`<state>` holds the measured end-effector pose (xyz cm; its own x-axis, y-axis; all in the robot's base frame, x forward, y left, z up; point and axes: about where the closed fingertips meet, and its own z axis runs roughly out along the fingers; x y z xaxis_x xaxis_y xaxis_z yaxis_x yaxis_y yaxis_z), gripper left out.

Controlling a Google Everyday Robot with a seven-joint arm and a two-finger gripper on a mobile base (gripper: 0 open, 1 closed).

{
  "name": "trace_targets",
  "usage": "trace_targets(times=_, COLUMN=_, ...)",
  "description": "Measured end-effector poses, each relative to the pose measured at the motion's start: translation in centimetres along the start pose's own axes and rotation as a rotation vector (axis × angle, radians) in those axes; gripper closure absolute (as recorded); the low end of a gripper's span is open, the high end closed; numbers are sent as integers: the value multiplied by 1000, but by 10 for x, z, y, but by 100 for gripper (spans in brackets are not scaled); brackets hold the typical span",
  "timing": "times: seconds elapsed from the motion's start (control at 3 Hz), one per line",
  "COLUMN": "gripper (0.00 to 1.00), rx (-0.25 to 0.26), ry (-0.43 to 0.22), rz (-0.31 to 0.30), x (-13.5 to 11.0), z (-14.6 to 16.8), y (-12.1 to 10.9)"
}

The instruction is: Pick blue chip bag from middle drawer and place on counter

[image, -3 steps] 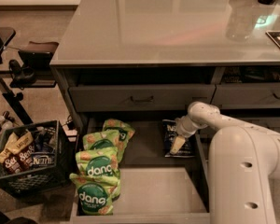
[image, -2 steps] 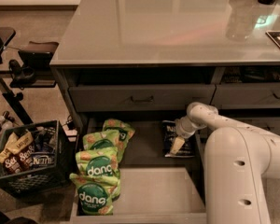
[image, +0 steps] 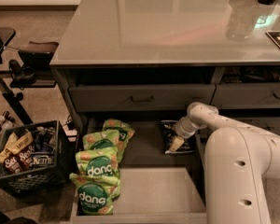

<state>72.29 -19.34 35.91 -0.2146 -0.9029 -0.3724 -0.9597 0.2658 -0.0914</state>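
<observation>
**Gripper at bag, centre-right**

Glossy grey counter point(image: 168, 27) is seen up top, smooth white arm point(image: 242, 171) lower right. Middle drawer point(image: 144, 148), centre, is crowded at left w/ crinkly green dang bags point(image: 100, 164). Blue chip bag point(image: 168, 132) lies at its right, gripper point(image: 177, 143) over it; grip state can't be told.

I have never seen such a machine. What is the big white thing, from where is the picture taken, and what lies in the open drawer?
The white shape is a robot arm, seen from above; where the camera sits is not known. Its gripper reaches down into the open middle drawer, at the blue chip bag. Whether it holds the bag cannot be seen. Green dang bags lie at the drawer's other side. Above is the grey counter.
</observation>
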Motion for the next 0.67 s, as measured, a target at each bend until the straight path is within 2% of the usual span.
trace_targets(times=0.67, gripper=89, rx=0, ry=0, rz=0, x=0, z=0, y=0)
